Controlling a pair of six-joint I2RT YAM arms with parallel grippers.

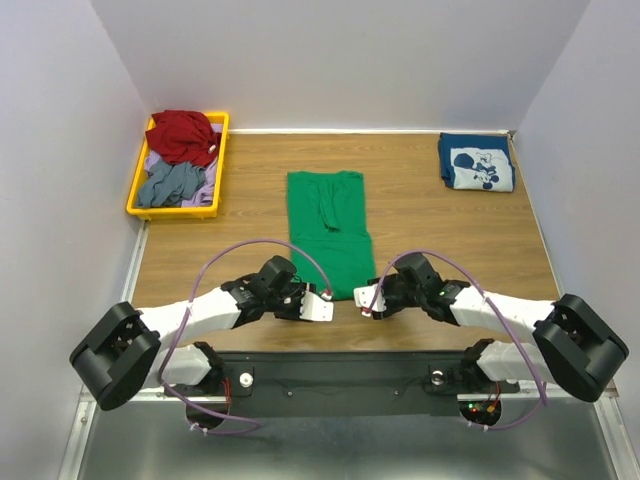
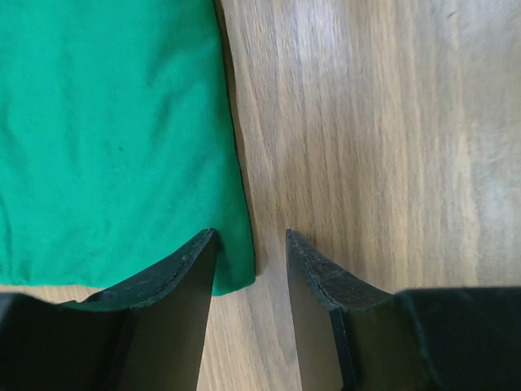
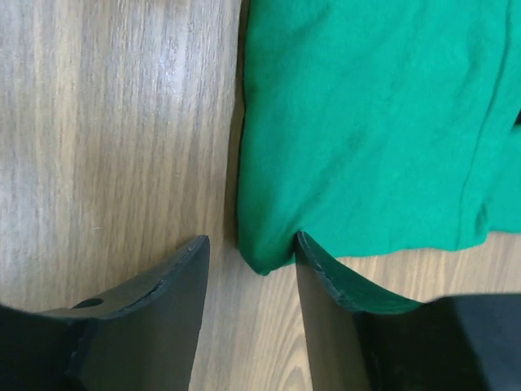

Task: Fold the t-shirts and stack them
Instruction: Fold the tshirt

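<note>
The green t-shirt [image 1: 330,228] lies flat in the middle of the wooden table, folded into a long strip, hem toward the arms. My left gripper [image 1: 325,306] is open at its near left corner; in the left wrist view the green corner [image 2: 232,269] lies between the fingers [image 2: 179,277]. My right gripper [image 1: 364,304] is open at the near right corner; the corner [image 3: 264,248] lies between the fingers [image 3: 326,277]. The navy t-shirt [image 1: 476,161] with a white cartoon print lies folded at the far right.
A yellow bin [image 1: 136,185] at the far left holds red, grey and lilac clothes. White walls close in the table on three sides. A metal rail runs along the near edge by the arm bases.
</note>
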